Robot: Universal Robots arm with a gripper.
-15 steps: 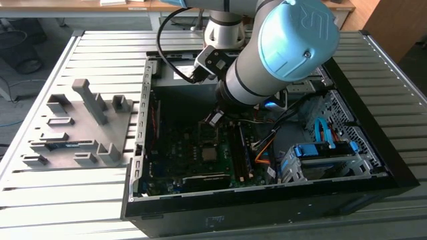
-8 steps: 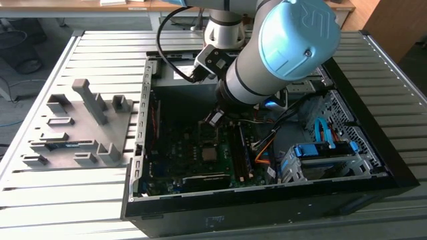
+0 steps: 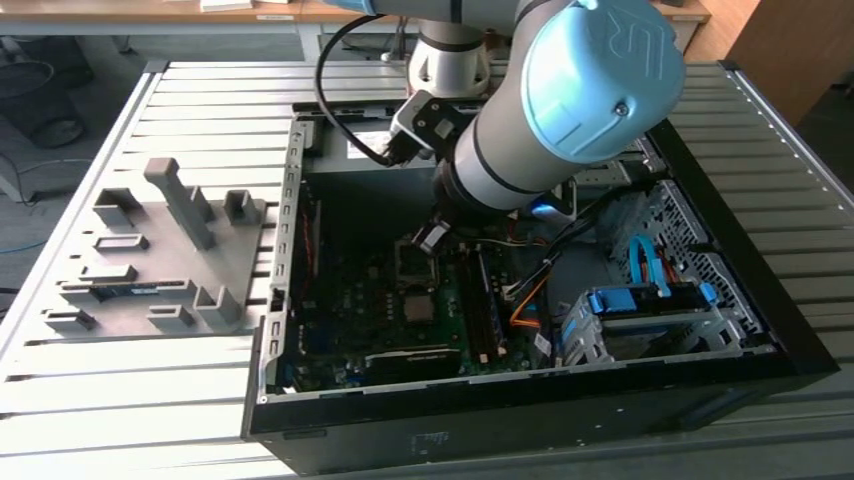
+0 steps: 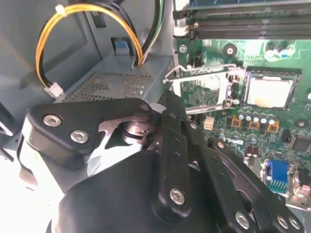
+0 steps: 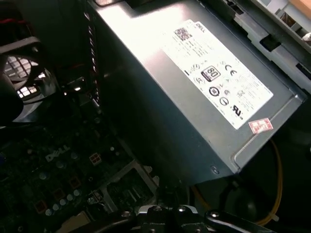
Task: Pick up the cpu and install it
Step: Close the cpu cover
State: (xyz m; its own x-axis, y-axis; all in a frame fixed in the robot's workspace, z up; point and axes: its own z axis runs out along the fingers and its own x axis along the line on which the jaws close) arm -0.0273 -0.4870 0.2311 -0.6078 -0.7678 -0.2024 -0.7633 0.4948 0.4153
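Note:
The cpu (image 4: 268, 92), a small square chip with a pale silver top, lies flat in the motherboard socket. The socket's metal retention frame (image 4: 204, 90) is flipped open beside it. In the exterior view the cpu (image 3: 416, 305) shows as a pale square in the middle of the board inside the open computer case. My gripper (image 3: 431, 240) hangs inside the case just above the board, a short way from the cpu and not touching it. Its black linkage (image 4: 184, 160) is seen close up in the second wrist view, with nothing visibly held.
A grey power-supply box (image 5: 194, 87) lies close beside the gripper, with yellow cables (image 4: 87, 9) looping by it. Memory slots (image 4: 243, 26) run along the socket. A drive cage with blue parts (image 3: 654, 310) fills the case's right. A grey fixture plate (image 3: 160, 250) sits at the exterior view's left.

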